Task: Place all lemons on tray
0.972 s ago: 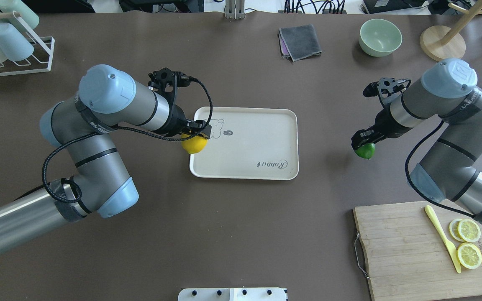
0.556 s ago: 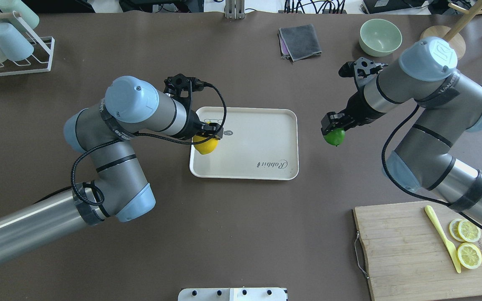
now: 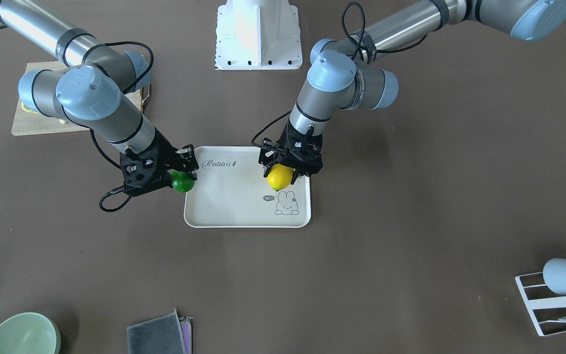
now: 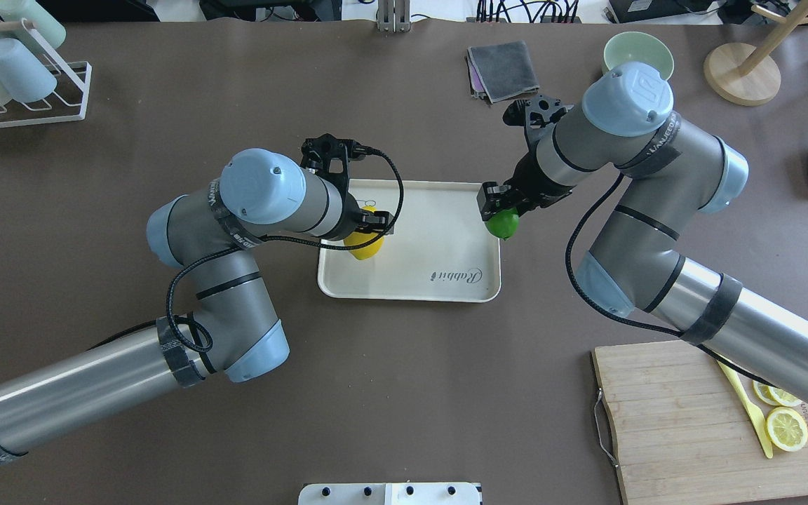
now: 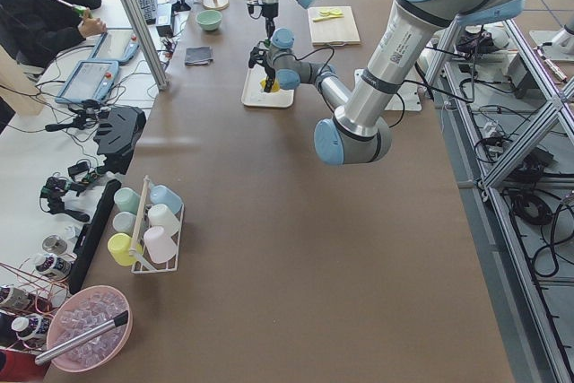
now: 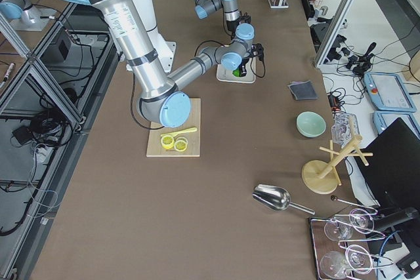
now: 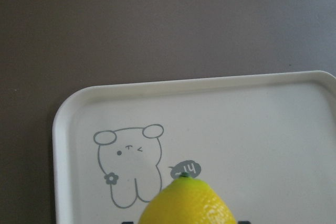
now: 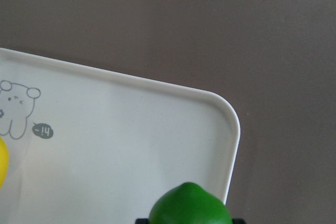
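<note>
The flat cream-beige rectangular tray [image 4: 439, 235] with the bunny drawing is the reference for everything here. One second ago the glossy bright yellow lemon [image 4: 364, 245] hung over the tray's short rim on the bunny side. The dark green, lime-like lemon [image 4: 503, 224] was well apart from the tray, beyond the short side near the "Rabbit" script. Both arms have since moved toward the tray.

Now the yellow lemon is inside the rim, close to the bunny drawing. The left gripper [image 3: 287, 168] is clenched on it from both sides. The green lemon has come to the rim at the "Rabbit" side. In the right wrist view it stands just over that edge, partly above the table and partly above the tray. The right gripper [image 4: 501, 210] grasps it firmly as well.

Whether the yellow lemon touches the tray surface, I cannot tell; it seems to be held a little above.

For the task this means the carrying is almost finished, but no lemon is placed yet. In my judgement the left arm needs only to lower and let go. The right arm should first go a bit further inward, so that the green fruit does not land on the rim and roll off.
</note>
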### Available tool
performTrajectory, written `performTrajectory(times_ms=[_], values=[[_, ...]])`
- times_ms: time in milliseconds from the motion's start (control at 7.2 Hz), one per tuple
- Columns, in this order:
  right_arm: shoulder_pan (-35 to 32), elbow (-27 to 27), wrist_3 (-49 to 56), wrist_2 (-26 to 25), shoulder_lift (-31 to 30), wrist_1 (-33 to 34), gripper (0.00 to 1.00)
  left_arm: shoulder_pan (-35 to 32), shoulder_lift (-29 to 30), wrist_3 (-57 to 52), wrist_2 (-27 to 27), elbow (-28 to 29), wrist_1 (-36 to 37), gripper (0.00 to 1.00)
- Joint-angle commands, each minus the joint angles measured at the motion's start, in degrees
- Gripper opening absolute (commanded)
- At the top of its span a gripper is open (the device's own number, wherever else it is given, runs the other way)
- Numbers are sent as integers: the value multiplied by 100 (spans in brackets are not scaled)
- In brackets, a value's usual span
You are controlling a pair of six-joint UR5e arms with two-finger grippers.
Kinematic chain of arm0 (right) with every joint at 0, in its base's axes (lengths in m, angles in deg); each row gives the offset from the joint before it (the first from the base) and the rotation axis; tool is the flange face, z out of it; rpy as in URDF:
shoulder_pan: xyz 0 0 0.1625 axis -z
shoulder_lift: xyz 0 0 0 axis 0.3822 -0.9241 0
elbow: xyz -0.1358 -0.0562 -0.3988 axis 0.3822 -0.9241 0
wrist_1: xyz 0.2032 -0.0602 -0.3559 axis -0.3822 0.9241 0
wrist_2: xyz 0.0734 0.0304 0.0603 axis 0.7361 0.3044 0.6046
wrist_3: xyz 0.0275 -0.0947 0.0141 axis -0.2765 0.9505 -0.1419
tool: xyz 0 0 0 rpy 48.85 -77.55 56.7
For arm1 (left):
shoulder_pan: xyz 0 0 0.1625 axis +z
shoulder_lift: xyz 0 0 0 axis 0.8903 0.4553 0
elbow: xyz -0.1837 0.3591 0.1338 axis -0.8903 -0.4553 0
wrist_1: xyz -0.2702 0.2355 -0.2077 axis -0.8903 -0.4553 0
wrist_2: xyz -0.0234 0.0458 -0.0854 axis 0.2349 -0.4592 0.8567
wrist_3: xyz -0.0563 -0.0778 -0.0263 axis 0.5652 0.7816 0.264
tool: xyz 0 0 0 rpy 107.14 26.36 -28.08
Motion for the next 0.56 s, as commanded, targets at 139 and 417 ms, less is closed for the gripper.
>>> performTrajectory(times_ms=[139,417], values=[[451,-70,-324,-573,179,-34,0,-42,-70,-68,-277,-274,59,98],[583,-481,-333,-688,432,-43,0,-549,-97,-68,80,-485,112,98]])
